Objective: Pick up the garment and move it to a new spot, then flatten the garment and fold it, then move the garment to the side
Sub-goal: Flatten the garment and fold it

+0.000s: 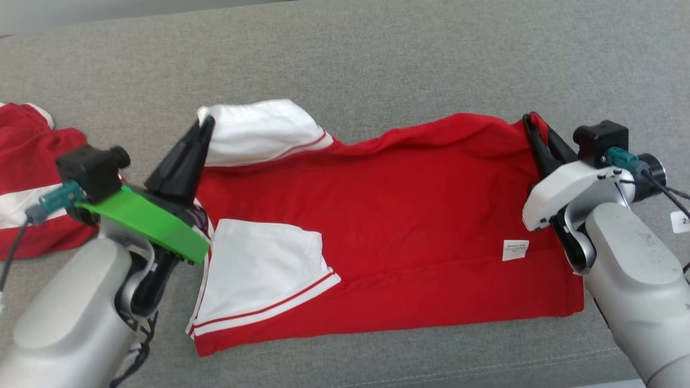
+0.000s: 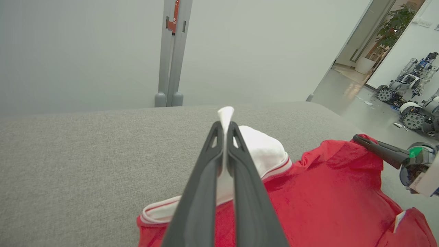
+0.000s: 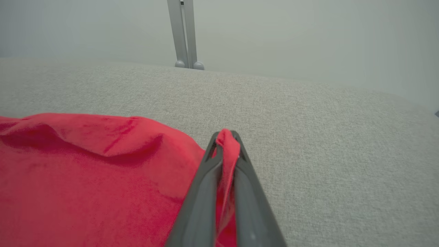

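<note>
The red garment (image 1: 409, 215) lies spread across the middle of the grey cushion (image 1: 377, 54). Its near hem is flat, and one white sleeve (image 1: 259, 269) is folded in at the near left. At its far edge, the left jaws are clamped shut on the other white sleeve (image 1: 259, 132), and the right jaws are shut on the far right red corner. This looks like the folding step. Next, both arms would need to carry that far edge evenly toward the near hem.

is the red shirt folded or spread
Partly folded: one sleeve lies over the shirt; left pincer pinches the other sleeve.
</note>
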Robot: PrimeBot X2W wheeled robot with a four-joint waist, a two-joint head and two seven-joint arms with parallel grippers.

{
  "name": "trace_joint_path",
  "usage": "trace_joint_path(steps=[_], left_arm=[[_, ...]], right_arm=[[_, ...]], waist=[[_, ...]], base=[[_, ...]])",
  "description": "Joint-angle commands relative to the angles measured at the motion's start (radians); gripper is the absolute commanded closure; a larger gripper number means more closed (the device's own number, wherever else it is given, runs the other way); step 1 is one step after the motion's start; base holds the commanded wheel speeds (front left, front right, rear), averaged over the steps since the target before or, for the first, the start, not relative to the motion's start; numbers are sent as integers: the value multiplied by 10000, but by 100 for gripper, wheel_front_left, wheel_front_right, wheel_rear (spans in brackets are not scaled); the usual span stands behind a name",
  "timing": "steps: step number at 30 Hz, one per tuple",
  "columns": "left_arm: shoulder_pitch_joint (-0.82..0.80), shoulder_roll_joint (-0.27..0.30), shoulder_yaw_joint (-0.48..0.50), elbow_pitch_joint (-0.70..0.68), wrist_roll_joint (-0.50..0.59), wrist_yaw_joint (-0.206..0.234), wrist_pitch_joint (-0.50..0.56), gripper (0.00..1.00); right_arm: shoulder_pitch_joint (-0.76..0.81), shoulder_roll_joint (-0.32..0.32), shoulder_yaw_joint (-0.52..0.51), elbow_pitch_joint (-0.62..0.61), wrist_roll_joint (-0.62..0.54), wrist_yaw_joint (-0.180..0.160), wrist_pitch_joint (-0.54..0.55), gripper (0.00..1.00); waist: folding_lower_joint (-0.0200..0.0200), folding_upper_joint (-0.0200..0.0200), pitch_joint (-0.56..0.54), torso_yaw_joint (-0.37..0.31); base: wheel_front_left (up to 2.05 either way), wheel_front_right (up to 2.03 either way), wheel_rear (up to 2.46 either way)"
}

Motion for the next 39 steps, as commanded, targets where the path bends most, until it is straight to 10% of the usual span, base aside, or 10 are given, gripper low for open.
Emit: trace_joint_path(steps=[1,21,22,24,25,26,27,39], left_arm=[[555,-180,217,-104,223,67,-27,100],[4396,-1984,1845,814,1843,5,-29,100],[4469,-2078,1881,888,1868,-7,-29,96],[4609,-2222,2000,1023,1983,-23,-27,53],[4647,-2304,2195,1076,2084,52,-29,0],[4694,-2365,2306,1103,2195,62,-27,0],[4784,-2451,2409,1149,2344,48,-28,0],[5774,-3387,5426,-179,4638,201,-26,0]], right_arm=[[461,-41,-195,-226,-124,-19,-24,100],[3771,293,-1507,-2030,-40,-19,-27,100],[3889,301,-1523,-2053,-33,-19,-27,87],[4105,333,-1576,-2089,50,-19,-27,75],[4209,354,-1631,-2131,93,-19,-28,58],[4291,377,-1637,-2199,155,-19,-27,7],[4410,396,-1671,-2245,237,-19,-27,0],[4853,110,-1999,-2192,797,-17,-27,0]], waist=[[1,0,-413,307],[1,0,-1616,221],[1,0,-1677,224],[1,0,-1798,208],[1,0,-1870,208],[1,0,-1925,206],[1,0,-1999,202],[1,0,-2454,247]], base=[[0,0,0],[0,0,0],[0,0,0],[0,0,0],[0,0,0],[0,0,0],[0,0,0],[0,0,0]])
